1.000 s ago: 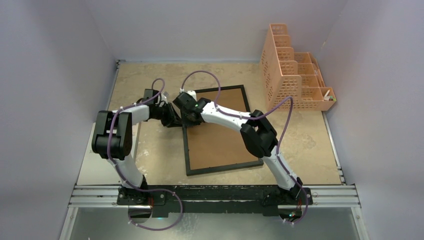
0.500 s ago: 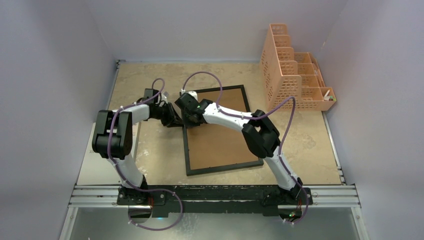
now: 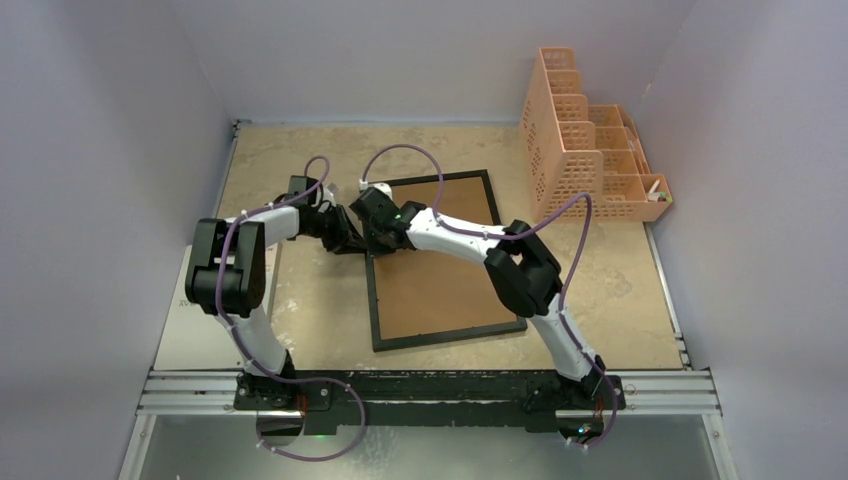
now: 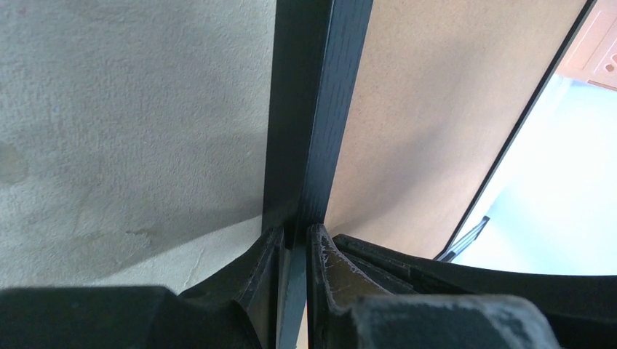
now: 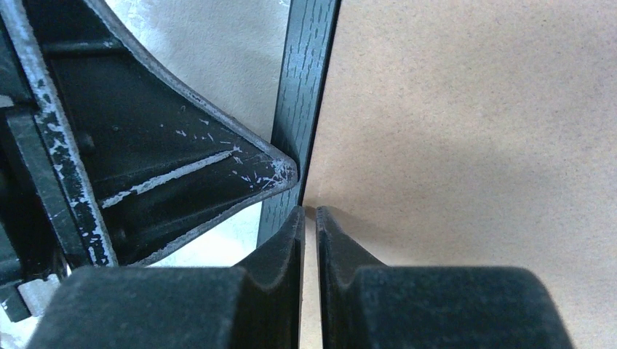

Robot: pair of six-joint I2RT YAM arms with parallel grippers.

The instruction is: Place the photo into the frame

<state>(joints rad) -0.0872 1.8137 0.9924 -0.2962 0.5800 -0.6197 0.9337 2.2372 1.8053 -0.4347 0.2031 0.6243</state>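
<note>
— Looking down from above, where does the frame lie?

— Flat on the mottled beige table, back up and slightly askew. It is a thin black rectangle around a matt brown board. The peach mesh organizer, stepped and box-shaped, stands well apart at the far right.

— And the arms?

— Both reach to the frame's left long side, near its middle. The left gripper is clamped on the black rail, one rubbery finger on each face. The rail shows a fine wood grain under the black finish.

— The right one?

— The right gripper sits just beside it, tips at the seam where rail meets board. Its blunt, wedge-shaped fingers are drawn nearly together, with only a dark slit between them. Whether anything thin is pinched there, I cannot tell.

— Anything else close by?

— The left gripper's triangular finger, scuffed pale along its edges, points at the rail right next to the right tips.
</note>
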